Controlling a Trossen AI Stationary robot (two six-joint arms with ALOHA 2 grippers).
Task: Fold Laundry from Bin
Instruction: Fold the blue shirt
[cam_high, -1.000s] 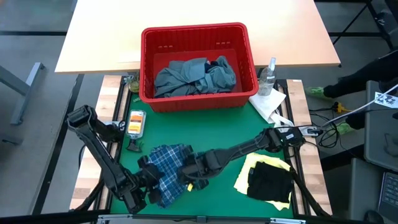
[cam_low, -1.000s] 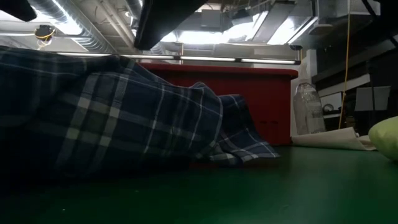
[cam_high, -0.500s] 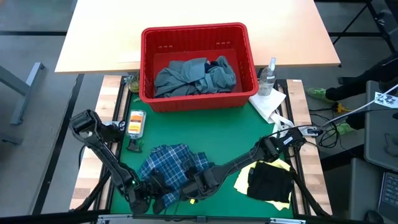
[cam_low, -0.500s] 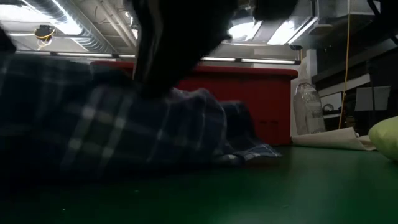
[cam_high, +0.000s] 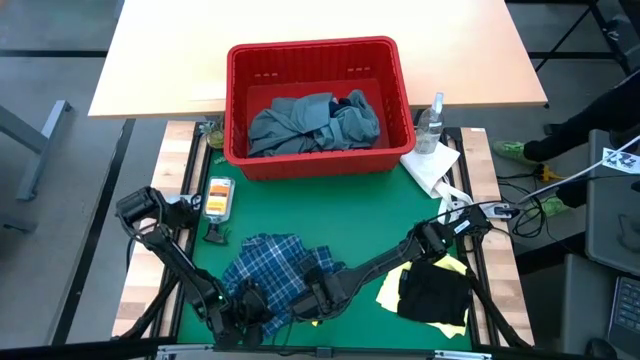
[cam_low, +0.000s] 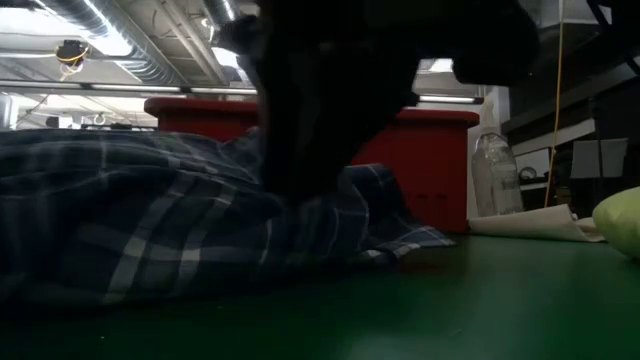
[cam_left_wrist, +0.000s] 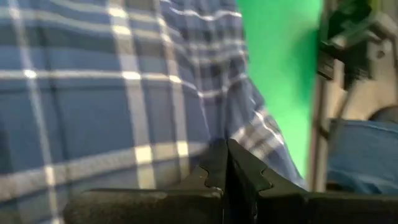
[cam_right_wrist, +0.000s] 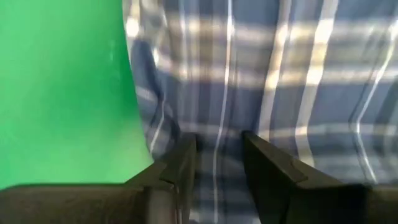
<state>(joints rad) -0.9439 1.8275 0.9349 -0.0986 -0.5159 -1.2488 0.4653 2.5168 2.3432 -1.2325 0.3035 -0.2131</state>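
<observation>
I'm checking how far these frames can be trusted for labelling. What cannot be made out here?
- High view: the near edge of the plaid shirt lies under both arms.
- Low view: a dark arm blocks the bin in the middle.
- High view: garments in the bin, beneath the grey-blue one, are covered.
- High view: most of the yellow garment lies under the navy one.

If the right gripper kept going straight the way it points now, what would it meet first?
Most likely the plaid shirt: the right gripper has its jaws parted around a fold of that cloth, which fills the view directly ahead. Depth beyond is unclear.
</observation>
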